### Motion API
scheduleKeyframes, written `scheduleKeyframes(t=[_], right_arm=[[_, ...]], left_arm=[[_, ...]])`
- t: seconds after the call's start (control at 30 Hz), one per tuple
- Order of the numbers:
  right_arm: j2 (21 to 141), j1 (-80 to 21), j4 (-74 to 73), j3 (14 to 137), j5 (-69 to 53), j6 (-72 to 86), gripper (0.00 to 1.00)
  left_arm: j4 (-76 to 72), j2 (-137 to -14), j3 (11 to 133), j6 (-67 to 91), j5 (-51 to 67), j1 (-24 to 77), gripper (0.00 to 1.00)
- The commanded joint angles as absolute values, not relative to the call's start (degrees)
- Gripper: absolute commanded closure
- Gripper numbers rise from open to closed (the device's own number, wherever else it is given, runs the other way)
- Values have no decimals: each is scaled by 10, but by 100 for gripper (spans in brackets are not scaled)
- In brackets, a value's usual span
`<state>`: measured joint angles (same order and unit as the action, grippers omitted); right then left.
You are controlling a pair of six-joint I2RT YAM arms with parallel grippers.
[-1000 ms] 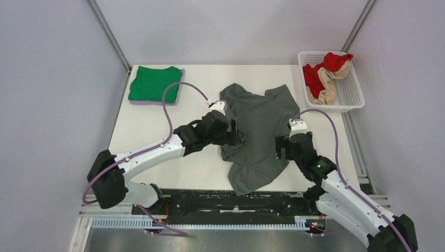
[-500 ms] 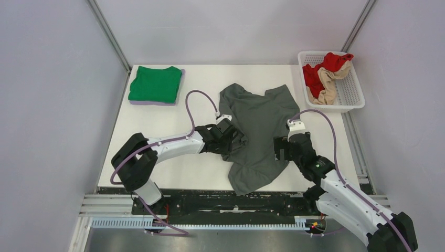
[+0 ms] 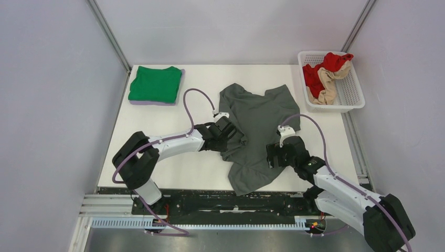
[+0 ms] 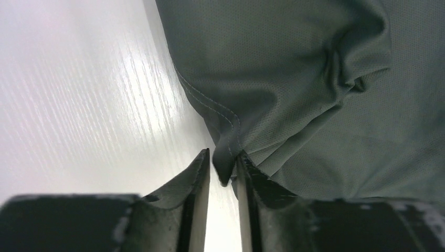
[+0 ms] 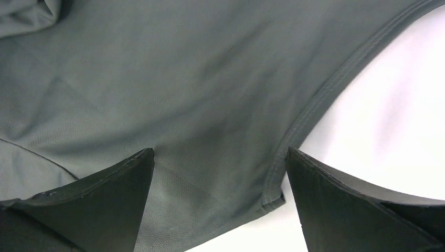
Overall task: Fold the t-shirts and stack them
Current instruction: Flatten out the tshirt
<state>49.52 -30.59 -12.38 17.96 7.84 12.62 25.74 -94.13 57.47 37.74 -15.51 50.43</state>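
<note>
Pinching a hem fold of the dark grey t-shirt (image 3: 261, 118), the left gripper (image 4: 224, 159) holds its fingers nearly together on the cloth. The right gripper (image 5: 220, 152) is released (jaws wide), low over the shirt's right-hand edge. The shirt lies rumpled at the middle of the white table (image 3: 204, 79). The green t-shirt (image 3: 155, 84) lies folded at the far-left corner.

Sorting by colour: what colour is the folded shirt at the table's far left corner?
The folded shirt is bright green, best seen in the top external view.
</note>
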Motion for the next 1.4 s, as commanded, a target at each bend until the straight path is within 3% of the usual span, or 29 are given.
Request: scheduleKeyframes(t=[0.0, 0.1, 0.37, 0.77, 1.07, 1.37], right_arm=[[533, -319, -53, 164, 42, 153, 2], [553, -329, -37, 159, 43, 163, 2], [590, -329, -64, 150, 108, 208, 2], [570, -325, -146, 160, 186, 220, 2], [582, -306, -157, 186, 217, 204, 2], [729, -243, -45, 247, 177, 169, 2]], left_arm=[[229, -937, 586, 379, -159, 495, 76], [226, -939, 584, 383, -156, 488, 98], [247, -863, 546, 387, -206, 458, 98], [304, -701, 480, 388, -293, 304, 98], [319, -637, 471, 382, -349, 247, 98], [251, -600, 363, 418, -316, 241, 98]])
